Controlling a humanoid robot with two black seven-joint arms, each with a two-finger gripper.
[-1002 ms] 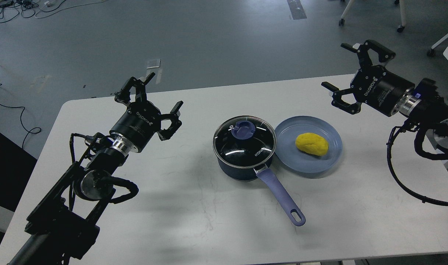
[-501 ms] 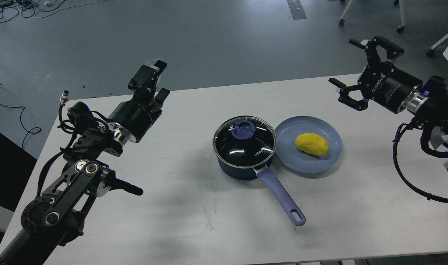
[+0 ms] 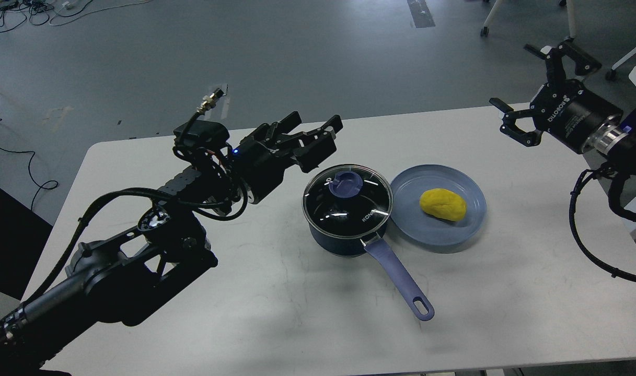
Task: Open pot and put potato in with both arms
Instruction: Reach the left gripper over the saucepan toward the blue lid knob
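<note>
The dark navy pot (image 3: 344, 237) stands at the table's middle, its lavender-blue handle (image 3: 399, 279) pointing toward the front right. The glass lid (image 3: 349, 209) with its blue knob (image 3: 347, 184) sits on it. The yellow potato (image 3: 443, 204) lies on a light-blue plate (image 3: 453, 237) touching the pot's right side. My left gripper (image 3: 318, 137) is open and empty, pointing right, just left of and above the lid's rim. My right gripper (image 3: 521, 86) is open and empty, raised over the table's far right edge, well away from the potato.
The white table (image 3: 297, 313) carries only the pot and plate. My left arm's elbow and cables (image 3: 155, 230) hang over its left half. Chair legs (image 3: 571, 31) stand on the floor behind, and a black box (image 3: 4, 240) sits at the left.
My left arm has swung right and the gripper has turned sideways, ending next to the pot lid. My right gripper has drifted up and to the right, still open.
</note>
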